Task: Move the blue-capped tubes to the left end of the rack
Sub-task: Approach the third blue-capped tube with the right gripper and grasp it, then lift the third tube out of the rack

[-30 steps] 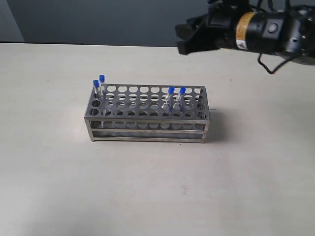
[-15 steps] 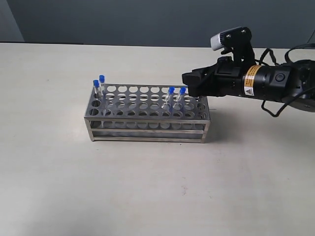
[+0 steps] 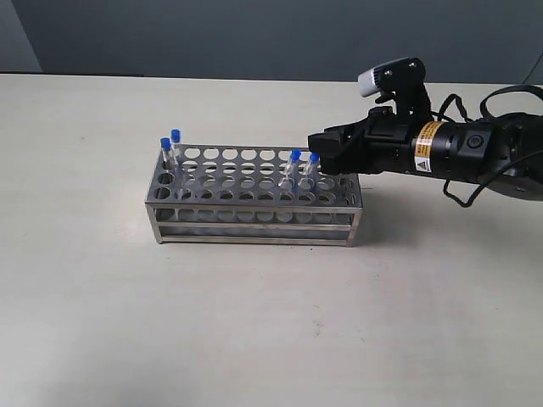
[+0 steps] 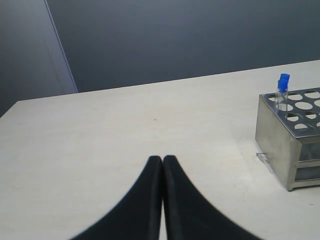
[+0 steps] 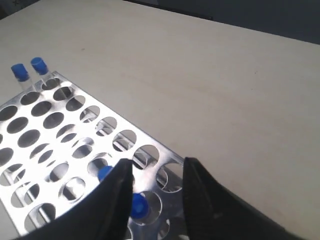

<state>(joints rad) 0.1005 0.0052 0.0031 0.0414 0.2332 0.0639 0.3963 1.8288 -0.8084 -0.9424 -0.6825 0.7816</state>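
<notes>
While parted — right tool (image 5: 156, 167) over rack (image 3: 254, 212)

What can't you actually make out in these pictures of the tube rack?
- Exterior view: the left gripper is out of frame.
- Left wrist view: the rack is cut off by the edge; only two blue-capped tubes show.
- Right wrist view: a finger of the right gripper partly hides the nearest cap.
- Tube contents: too small everywhere.

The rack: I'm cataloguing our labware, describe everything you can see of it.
The rack is a long, shiny metal open frame standing flat on the table; its top plate has four rows of round holes. Two blue-capped tubes stand at its left end, two nearer the right, by the open right gripper.
</notes>
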